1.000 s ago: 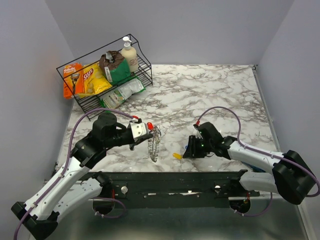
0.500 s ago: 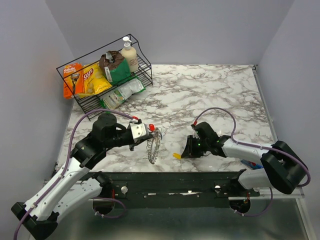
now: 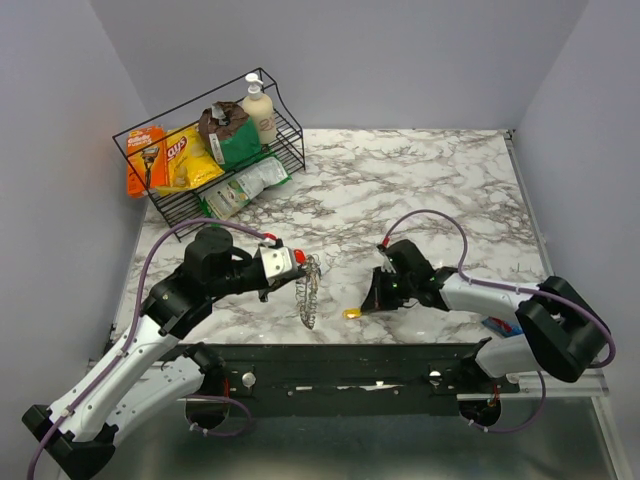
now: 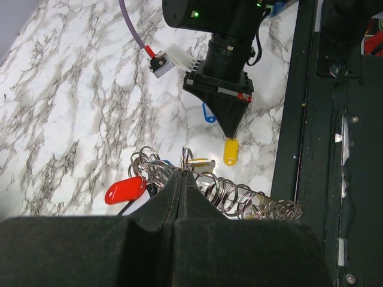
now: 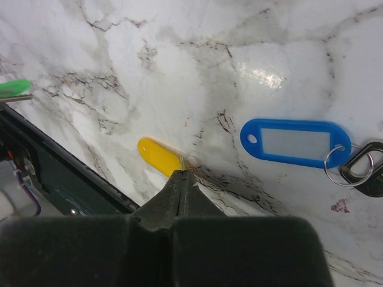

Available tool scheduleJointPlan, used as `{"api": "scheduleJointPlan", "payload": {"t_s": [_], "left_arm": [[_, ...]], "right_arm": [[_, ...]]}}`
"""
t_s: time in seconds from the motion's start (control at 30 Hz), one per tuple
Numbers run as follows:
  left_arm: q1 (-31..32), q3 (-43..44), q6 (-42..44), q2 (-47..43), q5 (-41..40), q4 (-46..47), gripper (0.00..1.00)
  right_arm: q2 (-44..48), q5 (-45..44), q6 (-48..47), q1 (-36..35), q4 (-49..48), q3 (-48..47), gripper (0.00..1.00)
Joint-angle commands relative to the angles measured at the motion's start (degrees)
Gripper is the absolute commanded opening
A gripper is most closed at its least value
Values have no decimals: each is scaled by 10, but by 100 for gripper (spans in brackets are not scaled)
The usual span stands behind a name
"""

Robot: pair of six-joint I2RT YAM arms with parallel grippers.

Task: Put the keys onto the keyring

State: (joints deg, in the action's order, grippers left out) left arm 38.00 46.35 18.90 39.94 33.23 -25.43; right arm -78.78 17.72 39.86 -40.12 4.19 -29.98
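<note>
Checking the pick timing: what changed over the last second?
The right gripper edged left to the yellow key tag and shut, its tips at the tag's near end; whether it pinches the tag is unclear. The left gripper stayed shut on the keyring, in place.

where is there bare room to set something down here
Bare marble spans the far middle and right of the table, between the wire basket and the right wall. Crowded: the near edge, where the left gripper holds the keyring and the right gripper meets the yellow tag, blue tag beside.
</note>
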Motion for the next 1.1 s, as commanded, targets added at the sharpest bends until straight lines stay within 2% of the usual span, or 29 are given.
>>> {"api": "scheduleJointPlan", "payload": {"t_s": [0.0,0.47,0.8,1.07], "left_arm": [[1,-1,5,-12,2,28,0],[2,1,11,-5,1,23,0],[1,2,12,7,5,21,0],[1,3,12,10,3,21,0]], "right_arm": [[20,-19,-63,0,25,-34,0],[112,23,-302,0,101,-164,0],[151,186,-420,0,121,-253,0],[116,326,-428,-2,125,-309,0]]}}
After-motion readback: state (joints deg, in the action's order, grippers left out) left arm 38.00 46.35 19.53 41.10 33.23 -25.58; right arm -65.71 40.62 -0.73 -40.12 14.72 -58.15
